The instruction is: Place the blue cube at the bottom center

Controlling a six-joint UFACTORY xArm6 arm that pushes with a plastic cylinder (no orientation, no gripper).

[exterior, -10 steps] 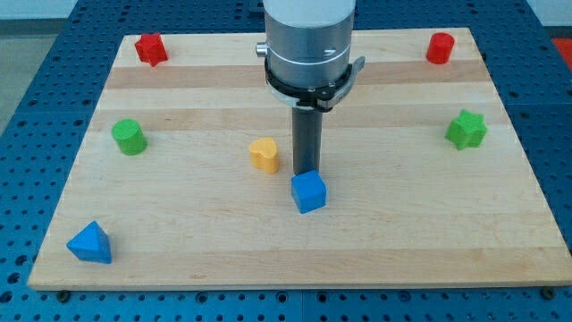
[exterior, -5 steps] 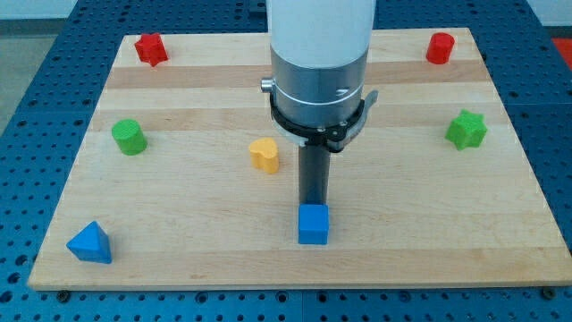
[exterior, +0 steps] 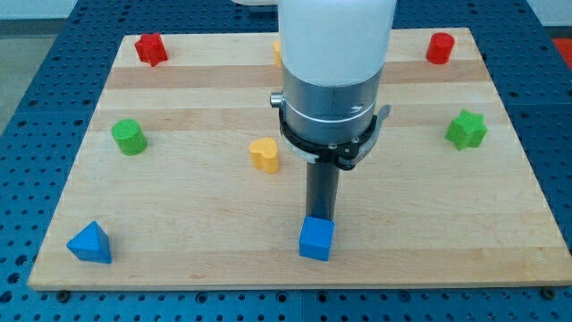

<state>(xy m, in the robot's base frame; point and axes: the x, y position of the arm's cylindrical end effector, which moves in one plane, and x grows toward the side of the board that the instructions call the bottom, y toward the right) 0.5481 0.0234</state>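
Observation:
The blue cube (exterior: 316,239) lies near the bottom edge of the wooden board (exterior: 429,224), about at its centre. My tip (exterior: 320,217) stands just above the cube in the view and touches its top side. The dark rod runs up from there into the grey arm body, which hides part of the board's top middle.
A blue triangular block (exterior: 90,243) lies at the bottom left. A yellow block (exterior: 264,154) sits left of the rod. A green cylinder (exterior: 129,137) is at the left, a green star (exterior: 466,130) at the right. A red star (exterior: 151,48) and red cylinder (exterior: 439,47) sit in the top corners.
My tip has moved toward the view's bottom and pushed the blue cube from mid-board down close to the bottom edge. The other blocks have not moved.

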